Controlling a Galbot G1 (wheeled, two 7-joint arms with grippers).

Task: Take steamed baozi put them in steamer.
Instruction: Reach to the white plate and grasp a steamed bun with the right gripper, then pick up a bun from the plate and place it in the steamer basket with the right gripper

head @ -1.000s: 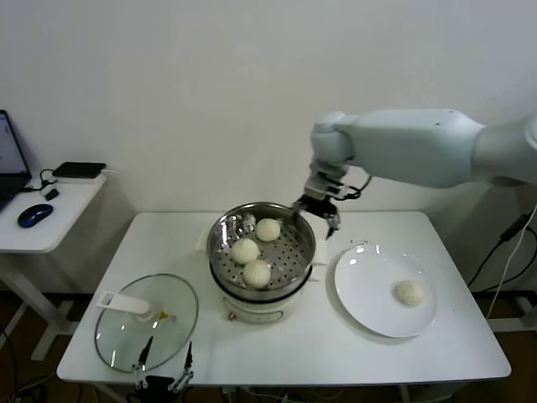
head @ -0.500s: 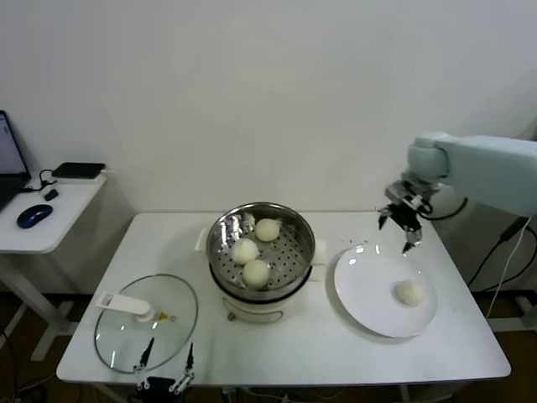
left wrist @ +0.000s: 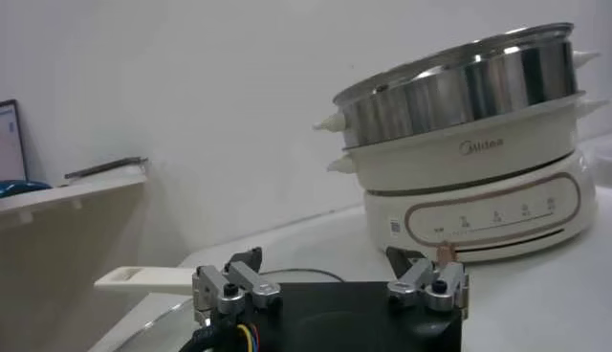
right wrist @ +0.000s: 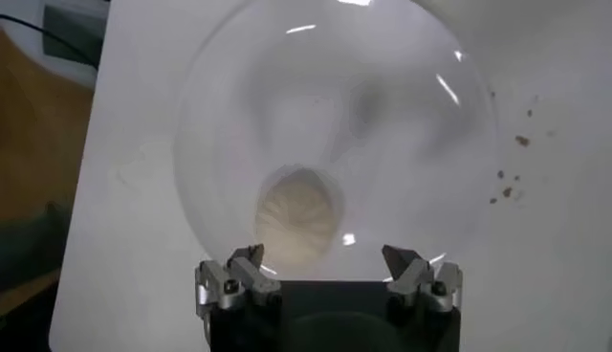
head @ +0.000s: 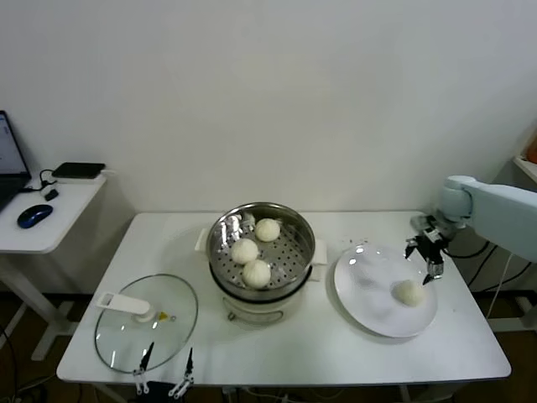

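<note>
The counter [head: 470, 336] carries everything, and the steamer [head: 262, 252] at its middle serves as the landmark. Left of the steamer and nearer the robot lies a glass lid [head: 147, 321]; right of the steamer, just beside it, sits a white plate [head: 369, 294]. Three baozi rest on the steamer's perforated floor, and the last baozi [head: 409, 292] lies on the plate's side away from the steamer. The right gripper [head: 428, 252] hangs just above that bun, on its far-right side, with its fingers spread wide and holding nothing; in the right wrist view the bun [right wrist: 298, 212] shows ahead of the right gripper [right wrist: 328, 263], a little off its centre line toward one finger. The left gripper [left wrist: 330, 273] waits low at the counter's front edge, left of the steamer near the lid, fingers apart and empty. The bun looks light, soft and easily dented, with a smooth domed skin that could slip or tear, and it may roll on the glossy plate if nudged. The likely best hold is across its widest part, low on the sides, with fingers centred first and closed gently, only enough to lift without squashing the dough.
</note>
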